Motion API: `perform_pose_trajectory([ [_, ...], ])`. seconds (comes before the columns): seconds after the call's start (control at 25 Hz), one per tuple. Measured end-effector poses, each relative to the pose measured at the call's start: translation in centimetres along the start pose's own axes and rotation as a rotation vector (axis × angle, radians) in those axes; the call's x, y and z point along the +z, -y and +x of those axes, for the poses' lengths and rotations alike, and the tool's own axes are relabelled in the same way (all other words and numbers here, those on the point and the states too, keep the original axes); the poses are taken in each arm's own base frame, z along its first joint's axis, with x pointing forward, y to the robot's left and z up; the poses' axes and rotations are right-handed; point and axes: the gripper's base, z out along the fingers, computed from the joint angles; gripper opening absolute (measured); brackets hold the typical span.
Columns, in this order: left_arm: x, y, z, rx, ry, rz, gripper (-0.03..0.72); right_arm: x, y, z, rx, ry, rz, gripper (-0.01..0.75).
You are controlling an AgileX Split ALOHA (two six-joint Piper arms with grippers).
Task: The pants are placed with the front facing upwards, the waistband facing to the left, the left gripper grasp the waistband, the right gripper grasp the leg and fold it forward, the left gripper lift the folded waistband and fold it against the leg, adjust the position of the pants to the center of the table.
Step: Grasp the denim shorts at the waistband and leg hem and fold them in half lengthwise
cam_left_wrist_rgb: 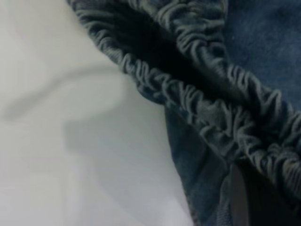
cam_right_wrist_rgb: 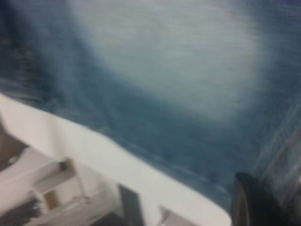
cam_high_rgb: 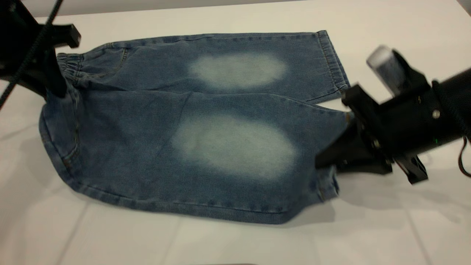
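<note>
The blue denim pants (cam_high_rgb: 220,147) lie front up on the white table (cam_high_rgb: 368,235), with a pale oval on each leg. The gathered waistband (cam_high_rgb: 70,66) is at the left. My left gripper (cam_high_rgb: 57,88) is shut on the waistband's near part. In the left wrist view the ruched waistband (cam_left_wrist_rgb: 197,99) runs past one dark finger (cam_left_wrist_rgb: 240,197) that presses against the denim. My right gripper (cam_high_rgb: 325,163) is shut on the hem of the near leg. That edge is raised a little, with a shadow beneath it. In the right wrist view the leg (cam_right_wrist_rgb: 164,61) fills most of the picture.
Bare tabletop (cam_high_rgb: 110,235) lies in front of the pants and to the right of them. The far leg's hem (cam_high_rgb: 335,66) rests flat on the table. The right wrist view shows the table's edge (cam_right_wrist_rgb: 94,146), with room furniture beyond it.
</note>
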Motion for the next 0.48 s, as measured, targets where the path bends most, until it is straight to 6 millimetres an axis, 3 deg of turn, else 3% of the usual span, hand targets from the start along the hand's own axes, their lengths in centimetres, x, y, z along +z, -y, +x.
perform_pose_trajectory([
  [0.24, -2.9, 0.3, -0.5, -0.002, 0.077, 0.019, 0.081, -0.7, -2.2, -1.4, 0.065, 0.008, -0.137, 0.021],
  [0.48, -3.1, 0.4, -1.5, -0.186, 0.185, 0.049, 0.081, -2.4, -3.3, -5.5, 0.201, 0.097, -0.225, 0.022],
])
